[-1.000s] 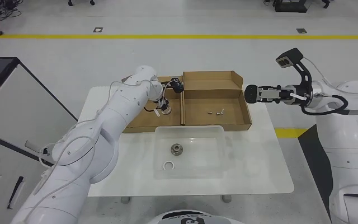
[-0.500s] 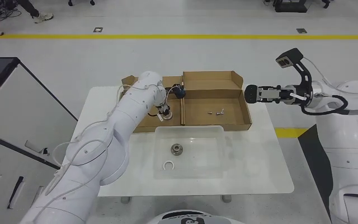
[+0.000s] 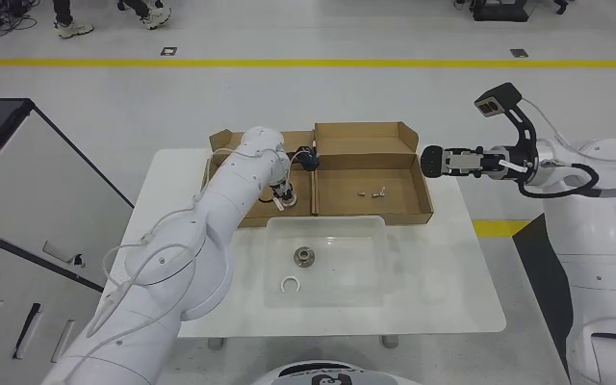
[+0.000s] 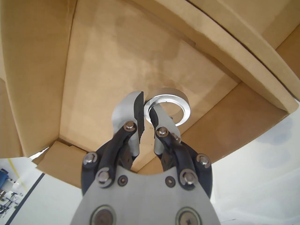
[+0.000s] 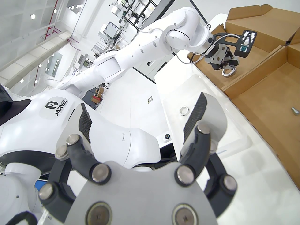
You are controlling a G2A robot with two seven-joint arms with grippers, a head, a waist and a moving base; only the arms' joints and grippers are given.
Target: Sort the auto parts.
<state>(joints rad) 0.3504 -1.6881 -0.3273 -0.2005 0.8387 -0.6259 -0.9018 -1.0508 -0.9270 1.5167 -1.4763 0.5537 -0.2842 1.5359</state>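
Note:
My left gripper [image 4: 146,115] is shut on the rim of a silver metal ring [image 4: 168,92], one finger inside the ring and one outside. It holds the ring just above the floor of the left cardboard box [image 4: 105,59], near the box's front right corner [image 3: 300,214]. From above, the left gripper [image 3: 285,198] sits beside the wall between the two boxes. My right gripper [image 3: 428,161] hangs open and empty just off the right box's [image 3: 395,204] right side. In the right wrist view its fingertips [image 5: 201,101] are spread wide, with the held ring [image 5: 228,71] far off.
A clear plastic bin [image 3: 371,279] stands in front of the boxes, holding a round metal part [image 3: 304,255] and a white ring [image 3: 290,283]. Small bolts [image 3: 371,190] lie in the right box. White table [image 3: 452,289] is bare to the right of the bin.
The left arm's elbow swung right and its gripper shifted slightly toward the front of the left box, still holding the ring. The right arm has not moved.

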